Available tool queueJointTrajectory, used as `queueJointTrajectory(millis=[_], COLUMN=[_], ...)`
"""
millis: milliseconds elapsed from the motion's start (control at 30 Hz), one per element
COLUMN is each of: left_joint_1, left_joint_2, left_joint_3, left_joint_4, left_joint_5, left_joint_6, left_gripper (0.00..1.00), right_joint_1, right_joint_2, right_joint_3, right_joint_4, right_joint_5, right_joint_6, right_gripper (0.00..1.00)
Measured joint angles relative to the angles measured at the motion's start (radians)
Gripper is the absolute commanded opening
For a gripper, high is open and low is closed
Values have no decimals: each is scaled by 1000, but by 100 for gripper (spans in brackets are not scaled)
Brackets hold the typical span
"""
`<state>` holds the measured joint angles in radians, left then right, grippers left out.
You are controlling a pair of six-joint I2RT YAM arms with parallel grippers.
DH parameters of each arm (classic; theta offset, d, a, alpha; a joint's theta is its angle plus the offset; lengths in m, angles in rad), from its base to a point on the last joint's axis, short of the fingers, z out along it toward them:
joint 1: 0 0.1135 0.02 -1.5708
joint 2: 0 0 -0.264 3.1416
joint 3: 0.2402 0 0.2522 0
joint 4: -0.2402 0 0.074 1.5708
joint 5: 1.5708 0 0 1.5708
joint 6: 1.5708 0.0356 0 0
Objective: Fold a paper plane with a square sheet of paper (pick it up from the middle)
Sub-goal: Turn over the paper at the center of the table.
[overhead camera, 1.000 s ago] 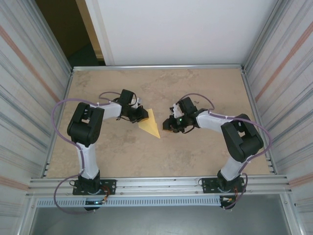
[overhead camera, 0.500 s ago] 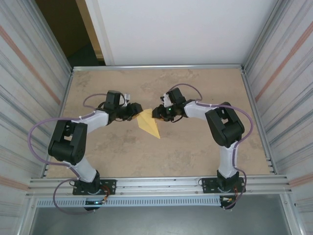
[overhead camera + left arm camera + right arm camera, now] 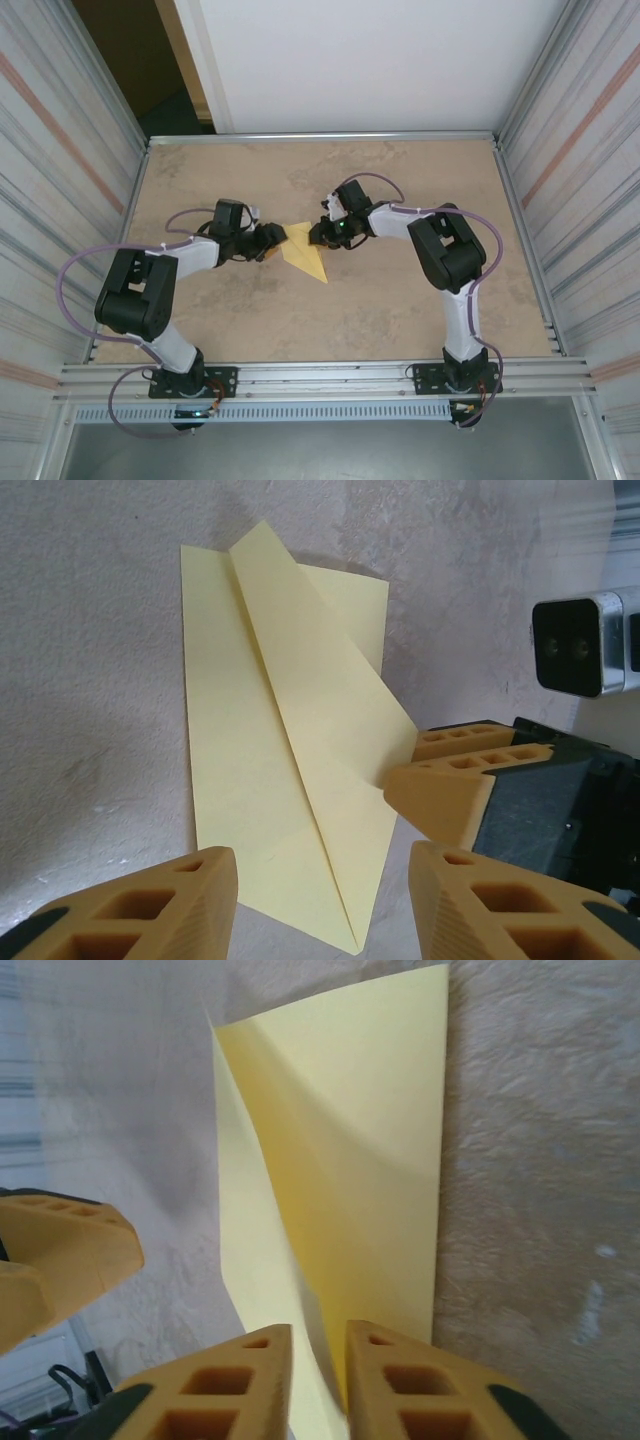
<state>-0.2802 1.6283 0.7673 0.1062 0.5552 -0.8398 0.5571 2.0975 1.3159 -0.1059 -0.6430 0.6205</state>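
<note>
There is one yellow paper (image 3: pixel 305 255), partly folded, and there are two pincers. The paper lies near the middle of the desk (image 3: pixel 400 310), with its sharp tip toward 5 o'clock. The left pincer (image 3: pixel 272 240) is at the paper's 9 o'clock; its jaws stand about half apart around the paper's corner and hold nothing. The right pincer (image 3: pixel 315 235), at 1 o'clock, is nearly closed and is closing on the raised flap of the paper. One second ago the right pincer stood apart from the paper at 3 o'clock. The paper itself has not shifted.
</note>
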Motion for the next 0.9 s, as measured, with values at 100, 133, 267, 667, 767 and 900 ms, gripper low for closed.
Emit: queueJointTrajectory(millis=[100,133,267,667,767,900], left_joint_1=[7,14,35,-4,-39,-73], left_joint_2=[-5,-13,-78,-264,-265,-256], left_joint_3=[-1,-3,-13,-37,-34,-3], left_joint_4=[0,0,6,230,267,320], left_joint_5=[1,1,2,82,99,130], left_joint_6=[0,-3,-13,-85,-86,-103], left_gripper=[49,49,49,56,58,58], right_joint_1=[2,2,-1,-60,-65,-67], right_joint_2=[18,20,11,-253,-286,-297], right_joint_3=[28,37,47,-32,-40,-59], right_joint_4=[-3,-3,16,326,415,508], right_joint_5=[-13,-14,-19,-118,-141,-170], right_joint_6=[-7,-10,-11,165,234,315], right_gripper=[3,3,2,3,3,3])
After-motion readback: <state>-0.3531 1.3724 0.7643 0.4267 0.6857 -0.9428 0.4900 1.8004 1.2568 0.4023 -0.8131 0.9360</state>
